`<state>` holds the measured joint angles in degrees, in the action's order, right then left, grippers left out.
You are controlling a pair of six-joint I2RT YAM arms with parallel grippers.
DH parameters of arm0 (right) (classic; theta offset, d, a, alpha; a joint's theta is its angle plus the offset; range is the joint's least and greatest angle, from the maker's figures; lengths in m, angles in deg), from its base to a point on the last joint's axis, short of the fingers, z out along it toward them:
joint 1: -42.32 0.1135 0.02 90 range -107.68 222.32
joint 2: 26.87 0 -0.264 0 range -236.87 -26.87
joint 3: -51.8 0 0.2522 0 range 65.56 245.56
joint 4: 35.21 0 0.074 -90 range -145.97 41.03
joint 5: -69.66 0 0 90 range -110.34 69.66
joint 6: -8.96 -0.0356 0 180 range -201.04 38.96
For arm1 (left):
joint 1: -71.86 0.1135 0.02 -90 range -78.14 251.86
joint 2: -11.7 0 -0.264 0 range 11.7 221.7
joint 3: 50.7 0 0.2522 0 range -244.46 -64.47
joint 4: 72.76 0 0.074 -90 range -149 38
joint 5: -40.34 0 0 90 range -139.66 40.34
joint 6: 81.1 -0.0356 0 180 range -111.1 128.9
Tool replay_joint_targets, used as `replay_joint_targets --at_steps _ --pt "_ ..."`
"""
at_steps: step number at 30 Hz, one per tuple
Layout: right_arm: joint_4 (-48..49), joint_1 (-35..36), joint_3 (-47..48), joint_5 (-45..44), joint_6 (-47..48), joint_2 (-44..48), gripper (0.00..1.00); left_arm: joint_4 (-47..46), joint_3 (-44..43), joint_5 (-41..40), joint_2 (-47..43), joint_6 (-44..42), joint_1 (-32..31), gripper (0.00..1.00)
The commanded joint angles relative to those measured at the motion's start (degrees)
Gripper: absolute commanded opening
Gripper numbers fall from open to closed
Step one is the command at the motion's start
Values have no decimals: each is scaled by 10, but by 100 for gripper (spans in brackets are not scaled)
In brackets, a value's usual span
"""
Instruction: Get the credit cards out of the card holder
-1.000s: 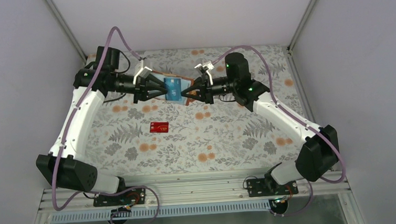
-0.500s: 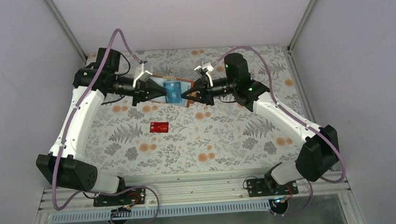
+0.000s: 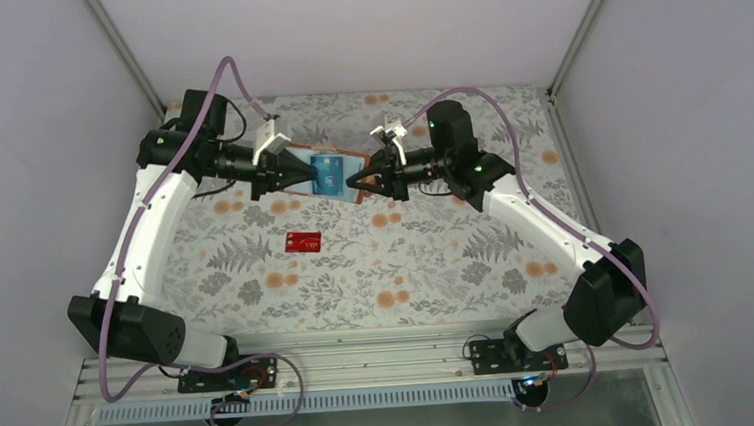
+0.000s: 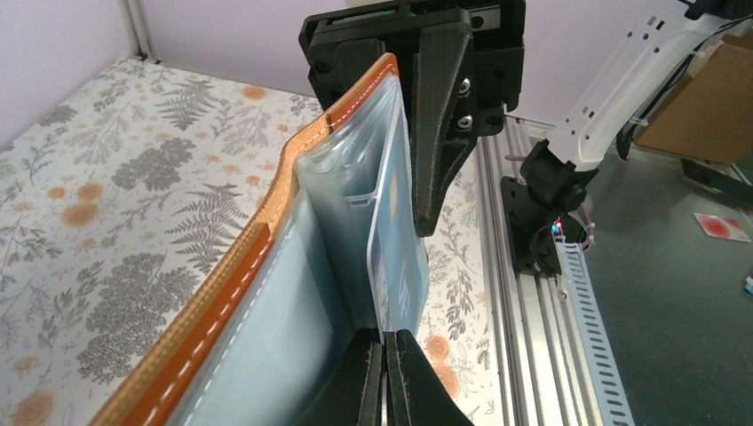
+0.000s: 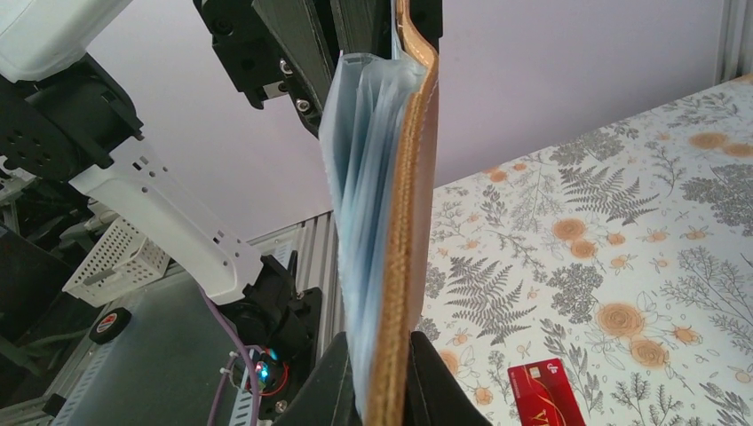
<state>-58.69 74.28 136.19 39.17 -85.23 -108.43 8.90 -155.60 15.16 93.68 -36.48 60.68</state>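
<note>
- The card holder hangs in the air between the two claws, over the far part of the worktop. It is opened, with its brown leather cover turned to the far side and its pale pockets facing the arms' bases.
- The right claw is pressed onto the leather cover and the pocket stack from both sides. It pinches the holder at the end nearest to itself.
- The left claw has its fingers pressed together on the near edge of a blue card, which stands on edge in a pocket straight ahead of it.
- The relation that matters: the card's short side runs away from the left claw towards the right claw, in line with the left claw's own reach. In my judgement the card would come free by drawing straight back along that line while the right claw anchors the holder.
- One red card already lies flat on the worktop, below both claws and on the bases' side of them, well apart from the holder.
- Hard to make out: whether the left fingers pinch the card alone or the clear pocket film with it.
- How many cards remain in the other pockets cannot be told, since the pockets are seen edge-on.
- No snap tab can be made out in any view.
</note>
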Motion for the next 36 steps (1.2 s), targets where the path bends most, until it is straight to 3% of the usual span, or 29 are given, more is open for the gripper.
replay_joint_targets --at_steps 1,4,9,13,21,23,25,29,32,36 --pt "-15 0 18 10 12 16 4 -27 -8 3 -3 16 4 2" --pt "-17 1 18 19 12 10 4 -40 -3 34 0 31 4 2" --pt "-16 1 19 29 17 11 4 -56 8 17 -3 37 1 3" --pt "-24 2 25 35 22 5 4 -64 16 12 2 45 -1 14" --pt "-30 2 22 38 28 8 4 -48 -6 20 18 30 -7 17" --pt "-32 3 23 36 29 8 4 -44 -1 24 18 24 -11 15" --pt "-38 3 28 31 32 6 4 -36 -2 21 17 17 -12 3" --pt "-33 -2 27 10 28 16 4 -22 -12 30 6 14 -3 2" --pt "-24 -24 11 -64 0 32 4 -56 -7 9 1 64 20 2" --pt "-8 -69 -19 -89 -34 48 4 -111 18 -30 -1 125 41 2"
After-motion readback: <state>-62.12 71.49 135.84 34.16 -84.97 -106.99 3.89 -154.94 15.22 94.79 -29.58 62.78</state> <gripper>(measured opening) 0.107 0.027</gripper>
